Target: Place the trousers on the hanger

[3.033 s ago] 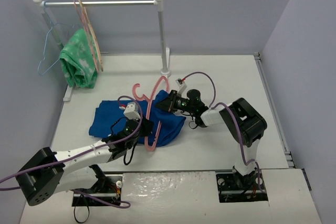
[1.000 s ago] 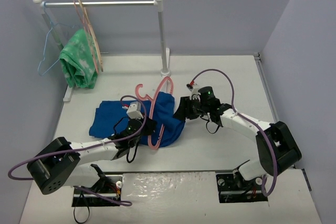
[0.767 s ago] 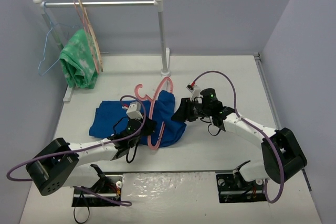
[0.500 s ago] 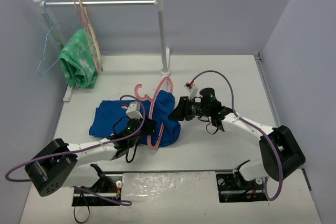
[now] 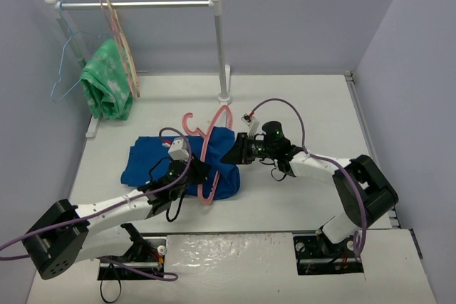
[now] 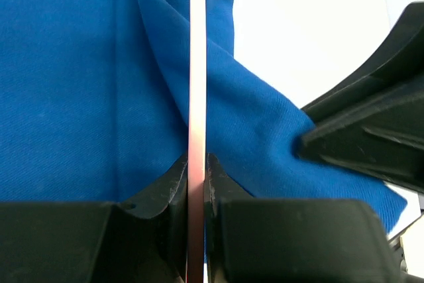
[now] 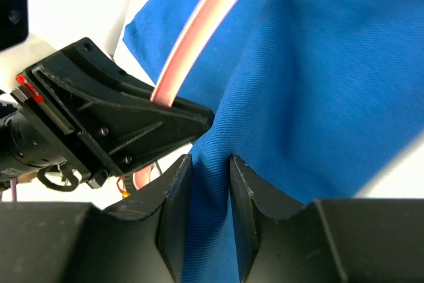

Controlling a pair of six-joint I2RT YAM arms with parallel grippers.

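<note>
Left gripper [image 6: 197, 167] clamped on hanger [image 6: 197, 64] bar, bar laid across trousers [image 6: 79, 64]. Right gripper [image 7: 210, 187] pinched onto fold at trousers' right edge. Trousers spread mid table [image 5: 299, 105]. Cloth judged soft, light, floppy, not slippery, so best taken at bunched fold or leg end and fed through stiff pink triangle. Counted: one trousers, one pink hanger, one green cloth [image 5: 105, 83] hung on rail [image 5: 142, 4].

I see a flat white table [image 5: 306, 105] boxed in by plain pale lilac-grey walls [image 5: 306, 19]. At its far left stands a white tubular clothes rail [image 5: 142, 4], carrying a green patterned cloth [image 5: 107, 83], a thin light-blue wire hanger [image 5: 60, 69] and beige hangers [image 5: 122, 48]. Lighting is even.
</note>
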